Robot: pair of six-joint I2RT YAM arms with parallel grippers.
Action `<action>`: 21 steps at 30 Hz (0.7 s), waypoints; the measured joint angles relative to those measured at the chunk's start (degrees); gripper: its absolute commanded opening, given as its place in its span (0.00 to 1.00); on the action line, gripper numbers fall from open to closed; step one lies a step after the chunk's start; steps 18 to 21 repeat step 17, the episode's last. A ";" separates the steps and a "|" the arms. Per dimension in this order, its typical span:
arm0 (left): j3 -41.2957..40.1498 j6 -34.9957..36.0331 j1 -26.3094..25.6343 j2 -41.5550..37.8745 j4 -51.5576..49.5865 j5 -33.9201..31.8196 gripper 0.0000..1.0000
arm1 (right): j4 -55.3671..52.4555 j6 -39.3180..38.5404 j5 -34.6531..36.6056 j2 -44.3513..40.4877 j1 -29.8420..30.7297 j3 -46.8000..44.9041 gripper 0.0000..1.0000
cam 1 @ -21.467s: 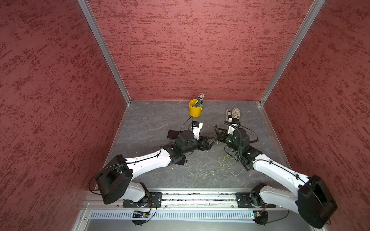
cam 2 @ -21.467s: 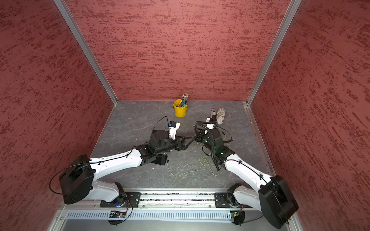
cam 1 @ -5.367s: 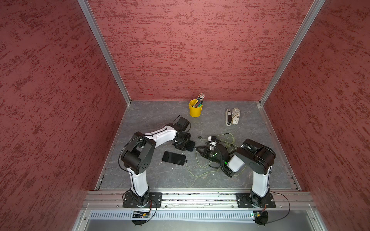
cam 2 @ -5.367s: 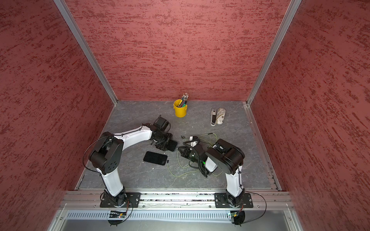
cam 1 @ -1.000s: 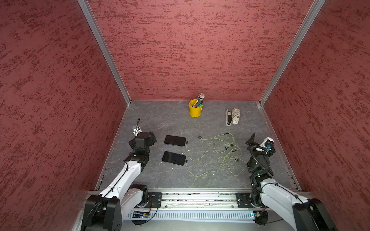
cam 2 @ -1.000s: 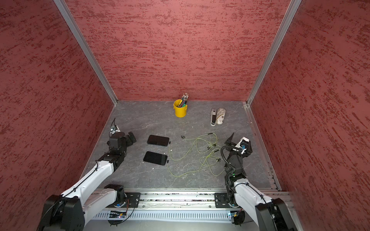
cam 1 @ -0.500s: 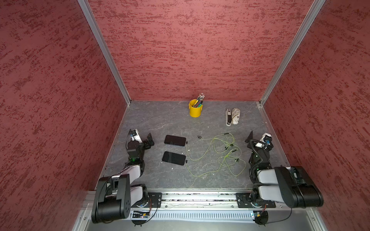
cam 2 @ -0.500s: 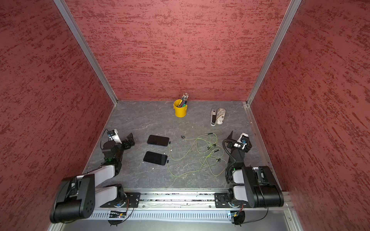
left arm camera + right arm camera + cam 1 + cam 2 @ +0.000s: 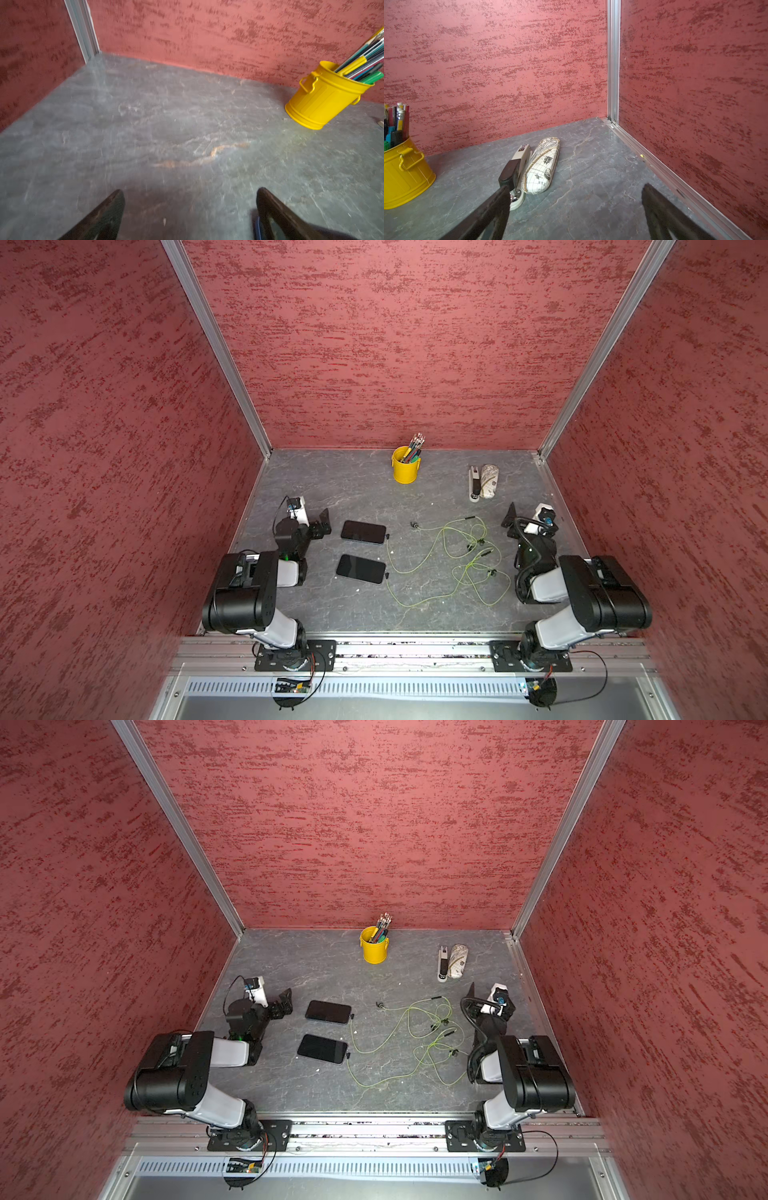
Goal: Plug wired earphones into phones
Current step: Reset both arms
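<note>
Both arms are sitting folded low at the side edges of the desk (image 9: 332,489).

The left gripper (image 9: 322,524) is standing wide at centre left of the frame. Its wrist view is showing only bare desk between the fingers (image 9: 104,216). The right gripper (image 9: 528,516) is standing wide at centre right, also carrying nothing. Its wrist view is looking past the fingers (image 9: 488,214) toward the stapler (image 9: 519,164) and the patterned case (image 9: 542,166).

The phones are lying flat in both top views, just right of the left gripper: the upper phone (image 9: 363,532) and, below it in the frame, the lower phone (image 9: 360,569). Their long axes are running left to right across the frame.

A small black plug is sitting against the right short edge of each phone, one (image 9: 387,536) on the upper and one (image 9: 386,574) on the lower. From there the wired earphones (image 9: 440,539) are trailing right in loose yellow-green loops toward the right arm.

Judgement: both plugs are looking inserted, though they are too small to tell how deeply. The ports are facing right, away from the left gripper. If a plug is needing a push, it is running leftward along the phone's long axis. The right arm is lying on that side, while the left arm is nearer the phones for bracing.
</note>
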 measured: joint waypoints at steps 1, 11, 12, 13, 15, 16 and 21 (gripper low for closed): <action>0.81 0.33 -0.85 -0.02 -0.04 -1.20 1.00 | -0.22 -0.02 -0.09 0.00 0.00 0.02 0.99; 1.27 1.46 -1.66 -0.09 -0.76 -6.01 1.00 | -1.64 -0.68 -2.75 0.00 0.00 0.00 0.99; 1.27 1.46 -1.66 -0.09 -0.85 -6.21 1.00 | -1.92 -0.85 -3.21 0.00 0.00 0.07 0.99; 1.27 1.46 -1.66 -0.09 -0.90 -6.29 1.00 | -2.49 -0.85 -3.34 0.00 0.00 0.35 0.99; 1.27 1.46 -1.66 -0.09 -0.90 -6.45 1.00 | -3.21 -0.87 -3.43 0.02 0.00 0.94 0.99; 1.27 1.46 -1.66 -0.09 -0.90 -6.51 1.00 | -3.28 -0.87 -3.52 0.02 0.00 1.05 0.99; 1.27 1.46 -1.66 -0.09 -0.90 -6.56 1.00 | -3.28 -0.87 -3.56 0.02 0.00 1.07 0.99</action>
